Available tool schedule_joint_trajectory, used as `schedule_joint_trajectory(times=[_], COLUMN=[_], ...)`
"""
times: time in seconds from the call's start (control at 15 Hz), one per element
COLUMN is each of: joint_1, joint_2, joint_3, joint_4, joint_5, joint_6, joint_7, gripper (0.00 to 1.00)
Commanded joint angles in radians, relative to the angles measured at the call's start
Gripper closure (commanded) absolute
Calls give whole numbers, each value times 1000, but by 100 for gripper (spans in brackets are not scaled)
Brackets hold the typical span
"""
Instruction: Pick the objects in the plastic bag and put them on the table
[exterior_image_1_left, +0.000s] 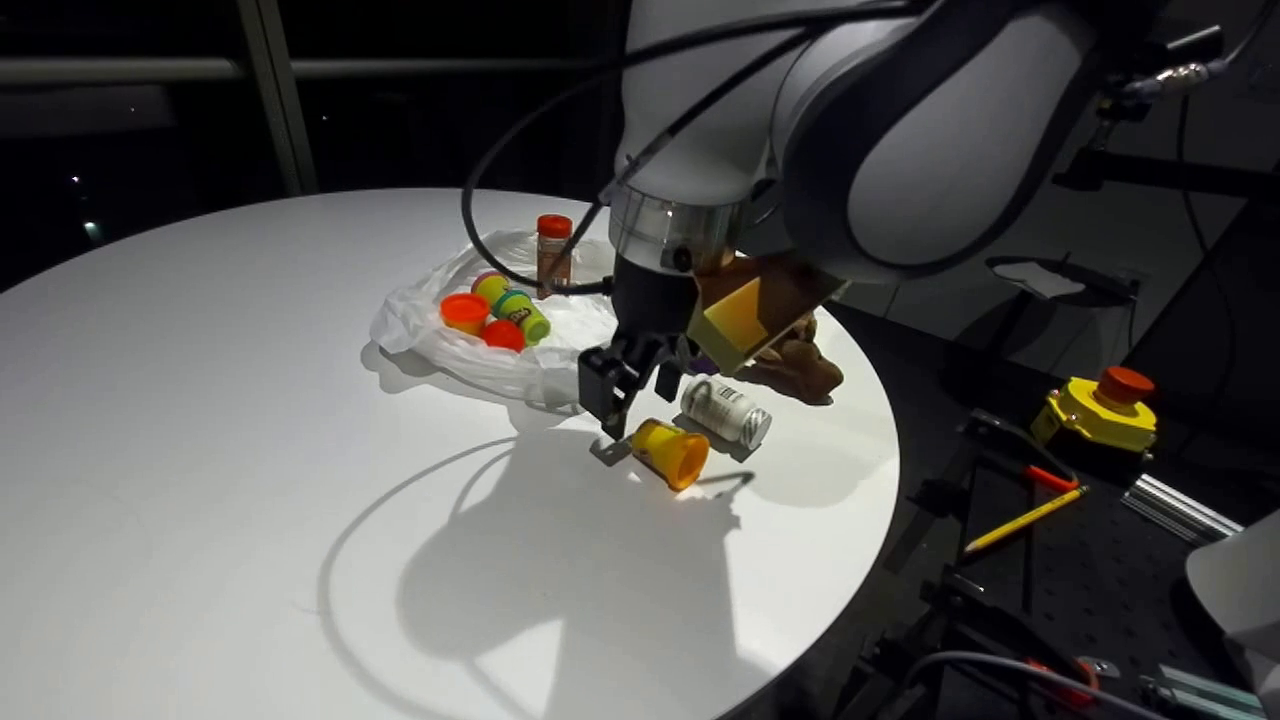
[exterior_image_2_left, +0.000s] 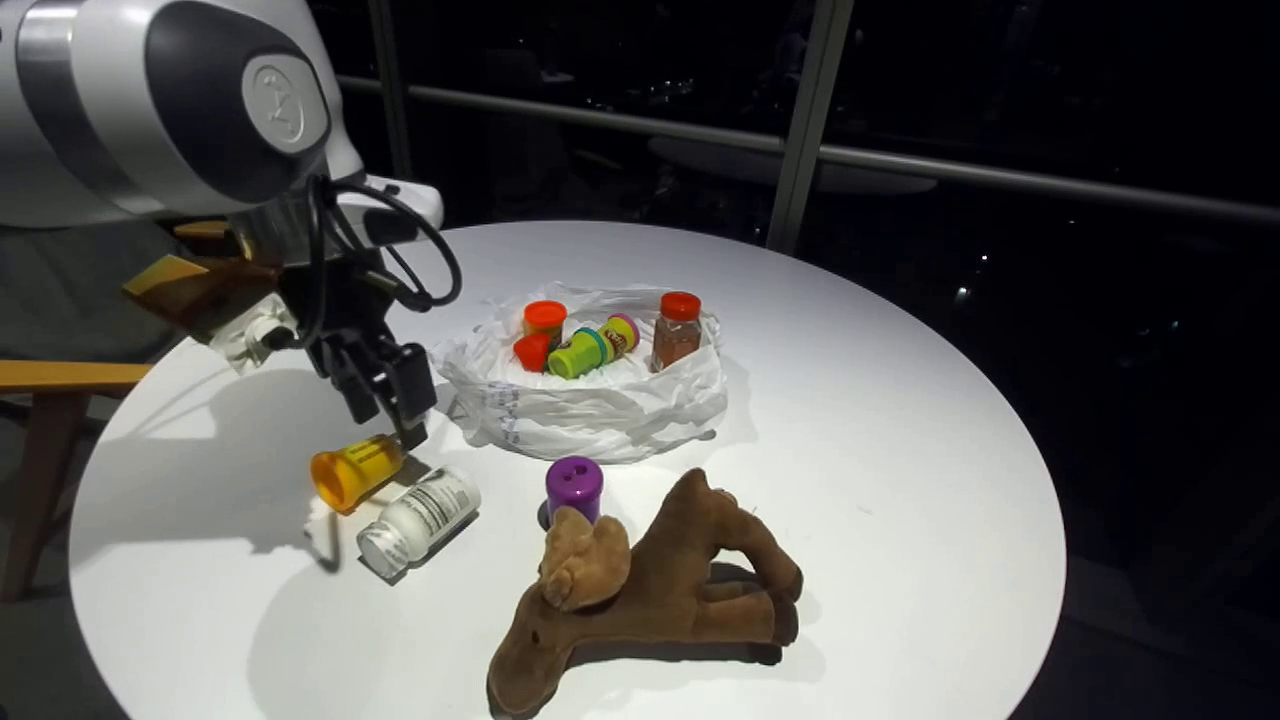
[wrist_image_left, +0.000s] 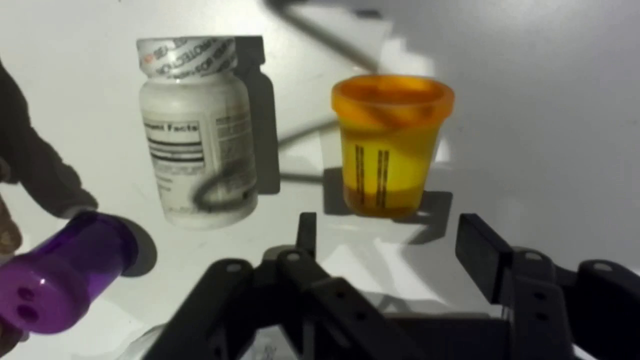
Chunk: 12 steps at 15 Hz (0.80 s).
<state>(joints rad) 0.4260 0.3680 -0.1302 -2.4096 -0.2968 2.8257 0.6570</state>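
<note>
The white plastic bag (exterior_image_1_left: 395, 318) lies open on the round table. In both exterior views it holds a spice jar (exterior_image_2_left: 677, 335) with a red lid, a red-lidded tub (exterior_image_2_left: 544, 319), a red item (exterior_image_2_left: 532, 351), a green tub (exterior_image_2_left: 576, 355) and a yellow tub (exterior_image_2_left: 619, 337). Outside the bag, an orange-rimmed yellow cup (wrist_image_left: 390, 155) lies on its side beside a white bottle (wrist_image_left: 200, 150). My gripper (wrist_image_left: 385, 245) is open and empty, low above the table at the cup's base, apart from it in the wrist view. It also shows in an exterior view (exterior_image_1_left: 640, 410).
A purple shaker (exterior_image_2_left: 574, 488) stands by a brown moose plush (exterior_image_2_left: 650, 600) in front of the bag. The shaker also shows in the wrist view (wrist_image_left: 70, 270). The table edge (exterior_image_1_left: 885, 440) runs near the white bottle. An emergency stop button (exterior_image_1_left: 1100, 410) sits off the table.
</note>
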Motion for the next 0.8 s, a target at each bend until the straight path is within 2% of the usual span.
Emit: schedule_joint_trajectory(times=[0.0, 0.33, 0.73], joint_1=[-21, -114, -170], joint_2=[-98, -22, 148], joint_3=[0, 42, 48], joint_4=[73, 281, 452], joint_5=[-3, 19, 69], joint_6=[-109, -158, -180], joint_7=[-29, -94, -172], gripper=[0, 0, 0])
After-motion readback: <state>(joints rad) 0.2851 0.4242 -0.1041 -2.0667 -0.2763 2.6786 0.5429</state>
